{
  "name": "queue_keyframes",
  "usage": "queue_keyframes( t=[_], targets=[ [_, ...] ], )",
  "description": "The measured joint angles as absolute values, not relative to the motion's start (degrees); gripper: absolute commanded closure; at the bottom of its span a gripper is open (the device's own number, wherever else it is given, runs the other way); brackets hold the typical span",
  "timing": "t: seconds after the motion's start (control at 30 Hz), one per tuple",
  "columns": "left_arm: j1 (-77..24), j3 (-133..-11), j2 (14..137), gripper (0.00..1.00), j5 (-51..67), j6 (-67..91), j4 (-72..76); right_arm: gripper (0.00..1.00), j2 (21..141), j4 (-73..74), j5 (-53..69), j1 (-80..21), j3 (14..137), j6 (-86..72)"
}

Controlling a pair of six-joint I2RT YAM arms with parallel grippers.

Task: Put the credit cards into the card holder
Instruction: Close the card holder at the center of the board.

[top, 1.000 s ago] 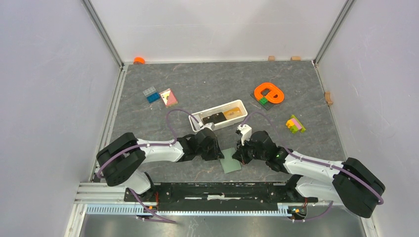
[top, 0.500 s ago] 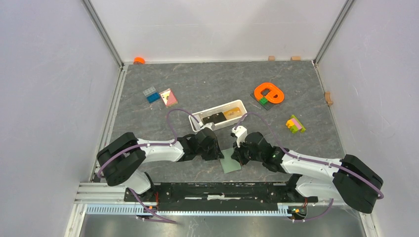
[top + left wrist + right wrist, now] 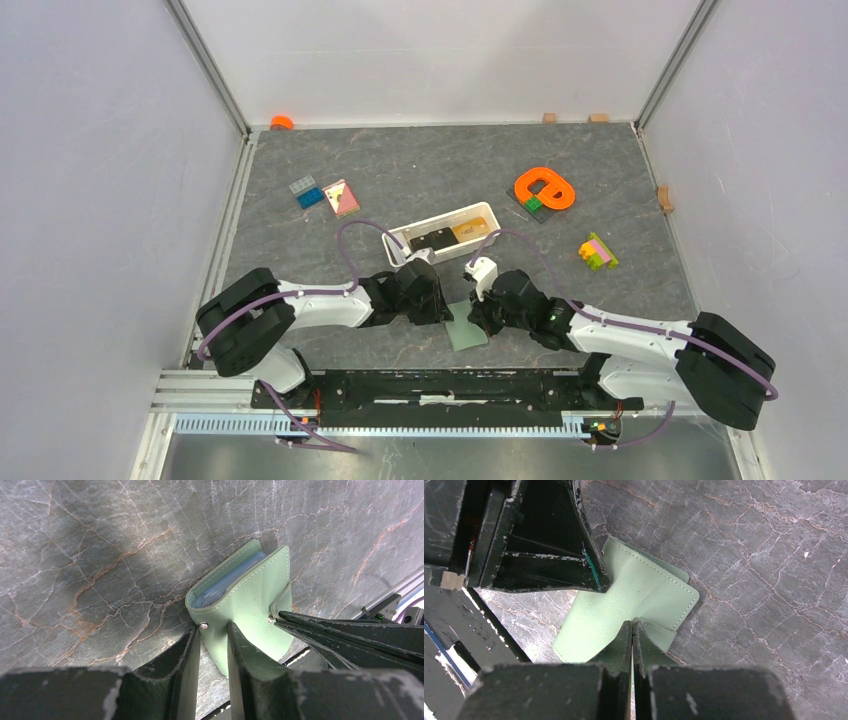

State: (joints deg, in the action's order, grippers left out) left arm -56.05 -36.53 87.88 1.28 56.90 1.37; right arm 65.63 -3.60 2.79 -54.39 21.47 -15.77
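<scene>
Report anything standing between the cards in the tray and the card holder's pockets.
The card holder is folded: its green cover lies over the pale blue pockets, the right gripper shut on its snap tab. The credit cards lie in the white tray.

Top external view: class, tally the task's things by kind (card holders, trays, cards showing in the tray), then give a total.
card holder: 1
white tray: 1
cards showing in the tray: 2 (black card, tan card)
Total: 4
</scene>
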Motion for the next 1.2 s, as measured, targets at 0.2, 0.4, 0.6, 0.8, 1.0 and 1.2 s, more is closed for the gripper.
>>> queue_keyframes(
  t=[0.2, 0.4, 0.6, 0.8, 1.0, 1.2],
  targets=[
    [-56.05, -36.53, 87.85, 0.68, 1.26, 56.90, 1.37, 1.00, 65.41, -3.14, 2.48, -54.89, 21.56, -15.29],
    [-56.05, -36.53, 87.85, 0.68, 1.26, 56.90, 1.34, 1.00, 65.19, -2.02, 2.35, -55.31, 21.93, -14.70],
    [-56.07, -36.53, 87.81, 0.67, 1.10, 56.90, 1.34, 1.00, 65.14, -1.89, 2.28, -55.51, 21.98, -14.44],
    [-56.12, -36.53, 87.81, 0.67, 0.99, 56.90, 1.32, 1.00, 65.32, -1.93, 1.67, -56.14, 22.06, -14.24],
    [-56.12, -36.53, 87.81, 0.68, 0.97, 56.90, 1.30, 1.00, 65.34, -2.02, 0.75, -57.04, 22.06, -14.15],
    [-56.14, -36.53, 87.74, 0.68, 0.95, 56.90, 1.26, 1.00, 65.78, -2.76, 0.14, -58.04, 22.06, -14.26]
  ],
)
